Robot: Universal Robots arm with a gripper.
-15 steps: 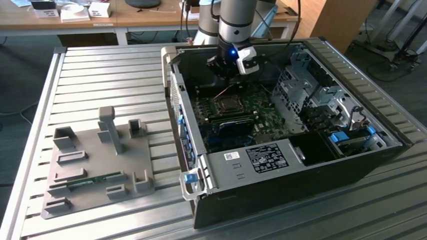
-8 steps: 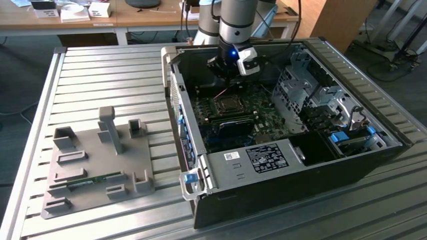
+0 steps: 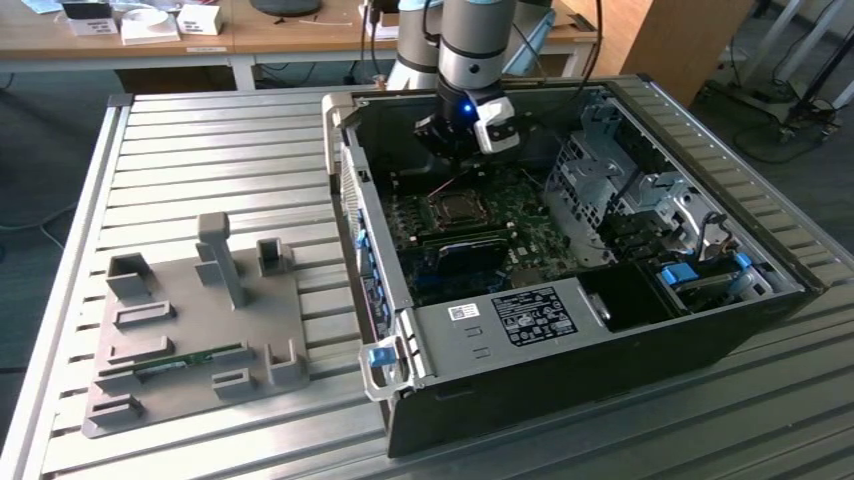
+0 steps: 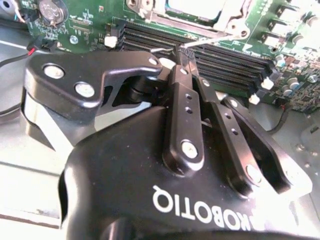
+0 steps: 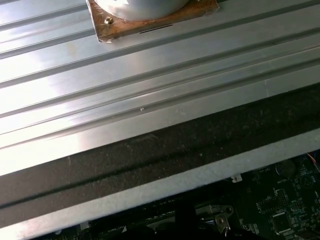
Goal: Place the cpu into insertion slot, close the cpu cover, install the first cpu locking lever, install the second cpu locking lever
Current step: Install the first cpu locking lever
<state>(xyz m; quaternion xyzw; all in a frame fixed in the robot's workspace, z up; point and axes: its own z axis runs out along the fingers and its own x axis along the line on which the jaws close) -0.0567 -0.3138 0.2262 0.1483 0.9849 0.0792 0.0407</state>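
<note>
Second wrist view: end effector (image 4: 183, 51) beside insertion slot (image 4: 200, 12).

**Slatted metal bench, wooden desks behind**

A ribbed aluminium worktable (image 3: 200, 150) spreads out below the arm. Beyond it stands a wooden desk (image 3: 160, 45) bearing small white boxes (image 3: 147, 25). Dark grey floor (image 3: 40, 150) surrounds the bench; a wooden cabinet (image 3: 674, 40) rises alongside.

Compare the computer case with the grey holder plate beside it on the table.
The computer case is black, deep and open on top, with a green circuit board inside; the grey holder plate is flat and pale, with posts and pockets standing up from it. The case lies toward the exterior view's right, the plate toward its left. The arm's claw hangs inside the case, not over the plate. Both rest on the slatted metal table.
</note>
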